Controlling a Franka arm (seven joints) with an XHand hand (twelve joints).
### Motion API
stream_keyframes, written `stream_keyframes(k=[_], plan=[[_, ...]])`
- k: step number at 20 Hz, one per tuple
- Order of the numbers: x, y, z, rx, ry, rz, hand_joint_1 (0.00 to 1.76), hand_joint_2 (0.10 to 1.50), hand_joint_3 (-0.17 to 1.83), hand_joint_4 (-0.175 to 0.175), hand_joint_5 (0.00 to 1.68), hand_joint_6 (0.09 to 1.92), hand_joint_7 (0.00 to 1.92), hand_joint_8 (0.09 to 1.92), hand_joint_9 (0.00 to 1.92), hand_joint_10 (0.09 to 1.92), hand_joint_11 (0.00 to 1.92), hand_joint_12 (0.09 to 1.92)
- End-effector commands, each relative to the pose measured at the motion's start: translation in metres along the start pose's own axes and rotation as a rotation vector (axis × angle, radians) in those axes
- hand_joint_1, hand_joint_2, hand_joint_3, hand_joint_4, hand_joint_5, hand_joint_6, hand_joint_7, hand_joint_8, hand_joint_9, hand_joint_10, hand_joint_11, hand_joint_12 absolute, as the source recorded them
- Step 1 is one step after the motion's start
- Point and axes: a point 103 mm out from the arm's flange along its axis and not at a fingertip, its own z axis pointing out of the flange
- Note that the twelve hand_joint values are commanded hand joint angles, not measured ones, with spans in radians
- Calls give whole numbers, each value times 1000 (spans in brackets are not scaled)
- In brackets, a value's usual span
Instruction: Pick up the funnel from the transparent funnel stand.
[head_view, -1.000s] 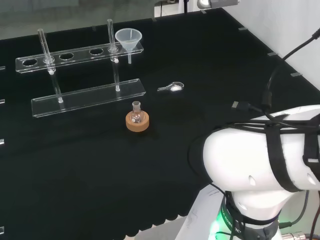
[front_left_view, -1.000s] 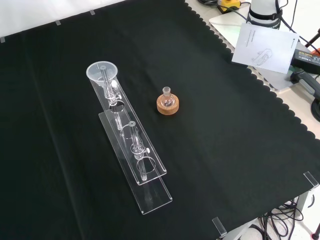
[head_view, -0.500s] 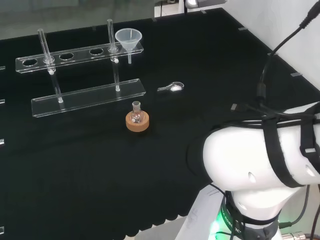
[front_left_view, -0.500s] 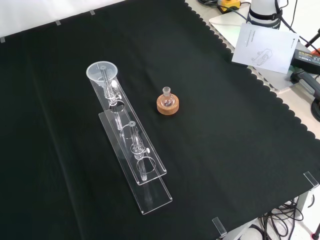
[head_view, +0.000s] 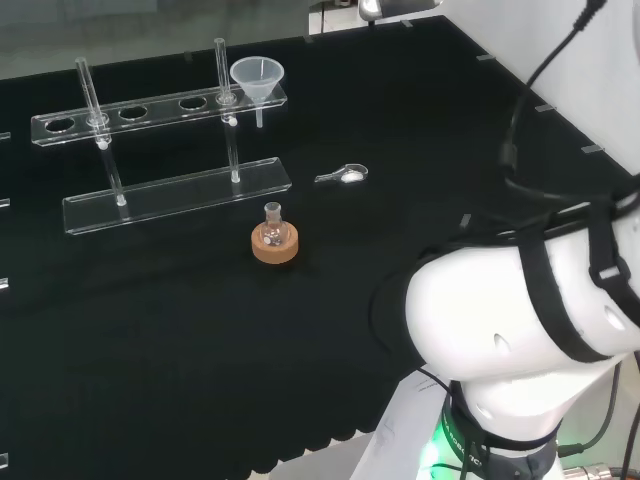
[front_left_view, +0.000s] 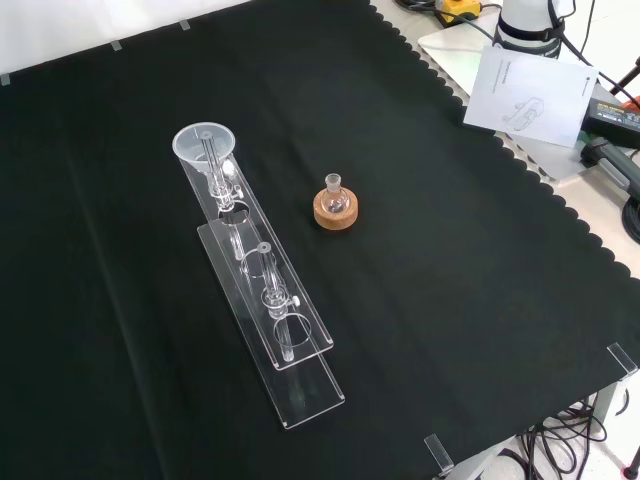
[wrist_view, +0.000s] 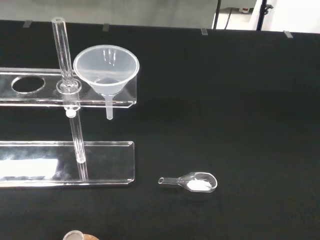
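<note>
**Funnel waits in the stand, hand not yet there**

The funnel (head_view: 258, 78) sits upright in the end hole of the stand (head_view: 160, 108), at the right end of its top rail in the head view and at the far end in the front view. Its long axis is vertical: mouth up, stem hanging through the rail, tip clear of the stand's base plate. The wrist view looks toward it from the side across the counter (front_left_view: 460, 260), so the funnel lies ahead of the palm and well apart from it; the arm (head_view: 520, 340) is near its base. How far the fingers are spread I cannot tell. A small flask (head_view: 272, 232) on a cork ring (head_view: 274, 247) and a scoop (head_view: 344, 175) lie between, low enough to pass over
</note>
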Motion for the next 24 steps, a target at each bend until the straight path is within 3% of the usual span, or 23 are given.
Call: stream_keyframes(k=[1,8,11,14,19,24], plan=[[-1,64,19,46,-16,-41,26,1123,370,44,80,87,2,163,64,631,0,1326],[17,120,48,109,-66,-106,168,1077,318,37,91,87,24,209,98,666,0,1368],[24,135,61,125,-73,-122,296,1025,290,33,102,87,38,233,118,679,0,1387],[30,150,74,195,-85,-138,390,970,281,30,116,87,22,302,122,689,0,1412],[41,168,89,217,-70,-170,438,907,269,30,98,87,0,234,83,705,0,1447],[58,183,100,246,-72,-190,464,859,270,28,93,87,0,304,93,743,13,1475]])
